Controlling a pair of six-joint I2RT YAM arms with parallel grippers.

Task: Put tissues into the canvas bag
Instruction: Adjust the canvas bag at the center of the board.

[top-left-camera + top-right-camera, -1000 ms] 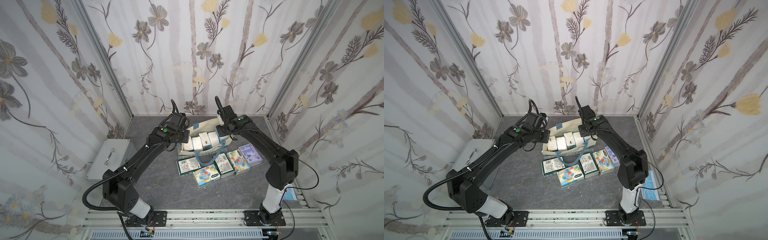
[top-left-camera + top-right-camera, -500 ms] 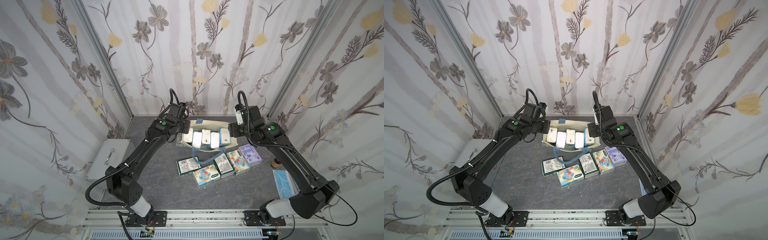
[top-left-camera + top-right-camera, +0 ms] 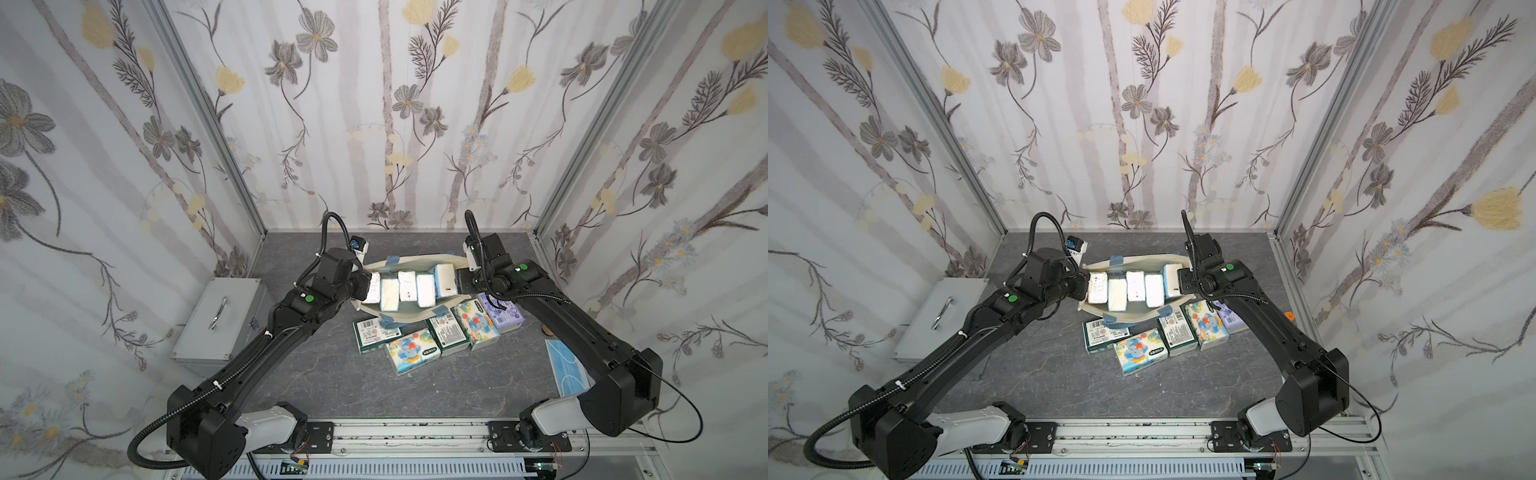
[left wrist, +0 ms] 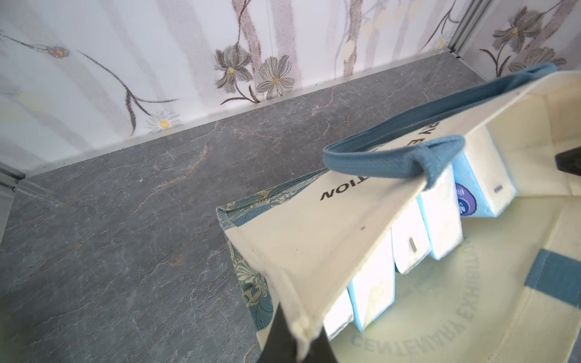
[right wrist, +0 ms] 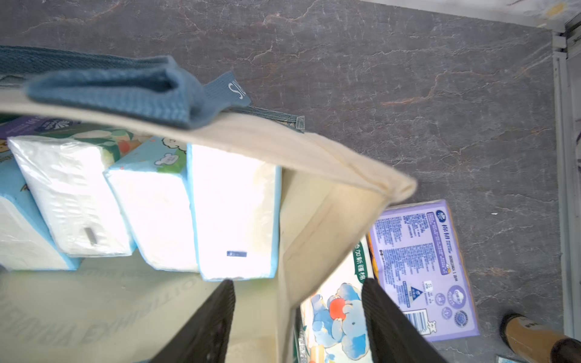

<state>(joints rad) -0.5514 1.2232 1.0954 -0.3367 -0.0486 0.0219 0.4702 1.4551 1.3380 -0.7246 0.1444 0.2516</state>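
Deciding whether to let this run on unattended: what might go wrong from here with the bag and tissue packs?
1. The left gripper is shut on one end wall of the canvas bag; the right gripper straddles the other end, jaws open. A pull could collapse the soft mouth over the packs inside.
2. Loose packs lie close against the bag's near wall; shifting it may shove them.
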